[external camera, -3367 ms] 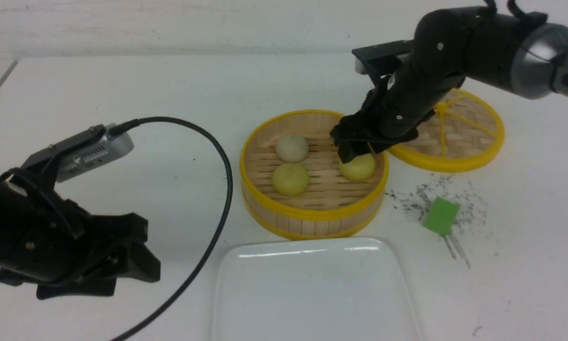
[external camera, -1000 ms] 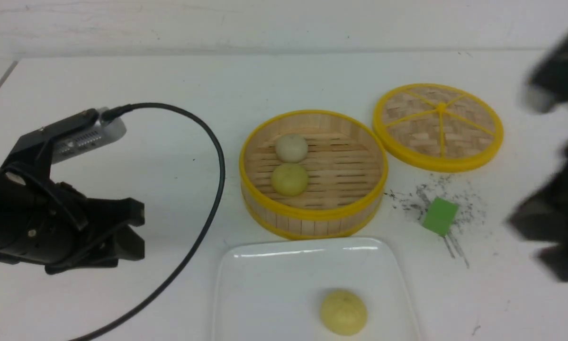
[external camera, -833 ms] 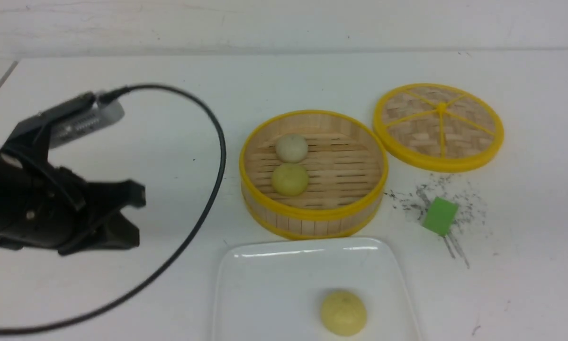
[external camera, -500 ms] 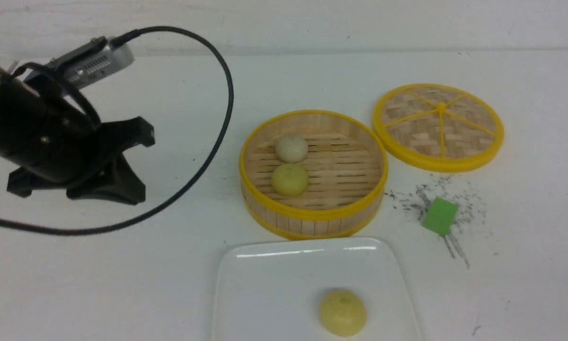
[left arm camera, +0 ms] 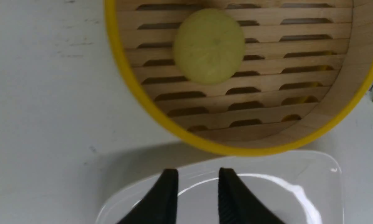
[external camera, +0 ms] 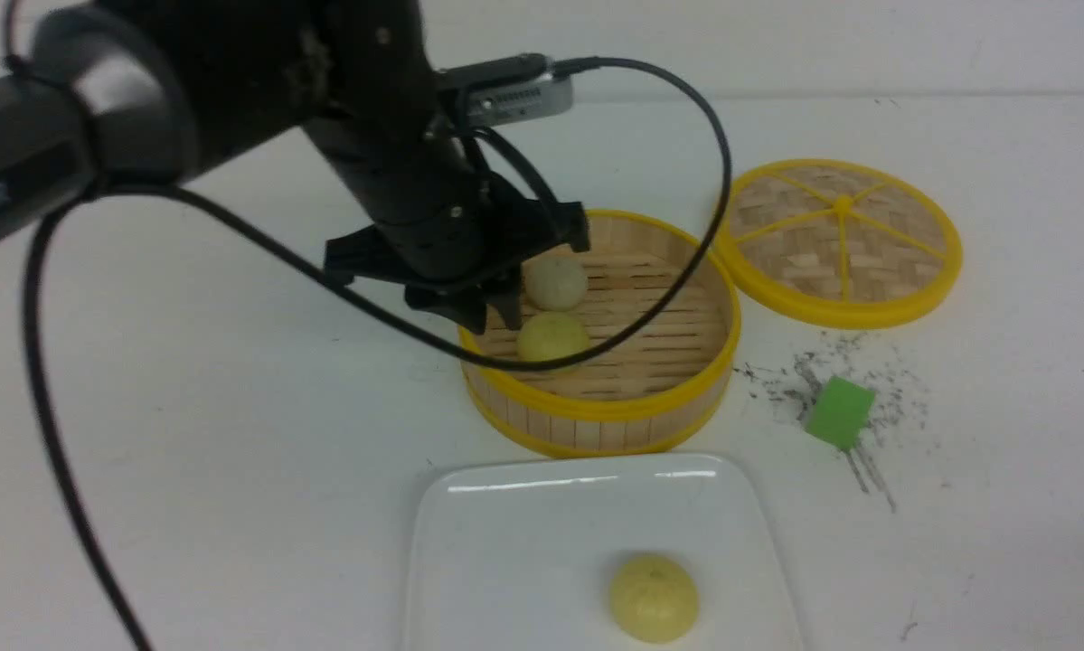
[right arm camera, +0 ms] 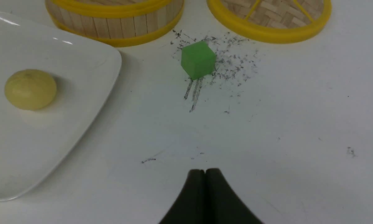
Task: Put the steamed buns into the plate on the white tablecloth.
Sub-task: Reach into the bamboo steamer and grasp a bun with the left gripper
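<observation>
At nine to ten o'clock on the steamer basket (external camera: 600, 410), left claw (external camera: 492, 316) over the rim, mine. Fingers apart, gap narrow, nothing between them. Cream bun (external camera: 556, 283): inside basket, toward ten o'clock. Yellow bun (external camera: 552, 342): same basket, about eight o'clock, just beside the cream one; my cable (external camera: 659, 312) crosses in front of it. Other yellow bun (external camera: 654, 599): on the white plate (external camera: 542, 542), right of its middle, toward three o'clock. Plate sits at six o'clock from basket, on the white tablecloth (external camera: 234, 506). My right claw (right arm camera: 205, 171): shut, empty, tips together.
</observation>
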{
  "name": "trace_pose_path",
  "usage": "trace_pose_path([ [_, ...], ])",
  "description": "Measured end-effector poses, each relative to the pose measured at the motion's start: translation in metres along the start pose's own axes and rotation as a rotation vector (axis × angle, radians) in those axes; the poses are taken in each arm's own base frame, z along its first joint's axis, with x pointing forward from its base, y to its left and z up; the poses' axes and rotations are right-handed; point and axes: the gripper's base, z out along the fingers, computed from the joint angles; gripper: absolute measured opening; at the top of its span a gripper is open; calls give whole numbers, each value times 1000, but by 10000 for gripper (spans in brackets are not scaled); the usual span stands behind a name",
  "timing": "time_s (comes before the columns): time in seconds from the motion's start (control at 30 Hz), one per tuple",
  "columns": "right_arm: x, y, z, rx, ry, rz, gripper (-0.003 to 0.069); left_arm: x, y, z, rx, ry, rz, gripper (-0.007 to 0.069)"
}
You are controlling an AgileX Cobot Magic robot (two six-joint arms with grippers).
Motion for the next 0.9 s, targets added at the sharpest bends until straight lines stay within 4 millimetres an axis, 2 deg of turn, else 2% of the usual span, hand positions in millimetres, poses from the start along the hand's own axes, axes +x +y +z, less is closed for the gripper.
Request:
trace_pose_path([
  [0.03,0,0,0,0,0,0,-8,-3,-7,7,-2,5,15,291],
  [0.07,0,0,0,0,0,1,-6,-9,-18,23,-6,12,41,362],
  [0.1,0,0,0,0,0,3,-6,-12,-20,23,-1,5,47,369],
  [0.13,0,0,0,0,0,3,-6,-18,-26,38,-7,7,72,413],
  [0.17,0,0,0,0,0,3,-6,-19,-27,36,-4,0,77,419],
  [0.23,0,0,0,-1,-2,4,-6,-31,-31,61,-23,3,105,468],
  [0.4,-1,1,0,-14,-11,11,-6,-38,-30,94,-74,40,128,477],
  [0.43,-1,1,0,-14,-11,11,-6,-38,-30,96,-78,44,129,476],
  [0.5,-1,1,0,-14,-12,11,-1,-36,-27,105,-110,74,138,460],
  [0.63,-1,1,0,-16,-11,13,0,-35,-23,107,-147,88,154,430],
  [0.8,-1,2,0,-21,-13,16,0,-36,-22,108,-157,83,138,345],
  [0.83,-2,2,0,-23,-17,16,0,-35,-22,111,-160,93,135,279],
  [0.87,-2,2,0,-23,-18,16,0,-35,-22,111,-161,94,134,279],
  [0.9,-2,2,0,-27,-25,18,0,-34,-22,113,-163,100,134,188],
])
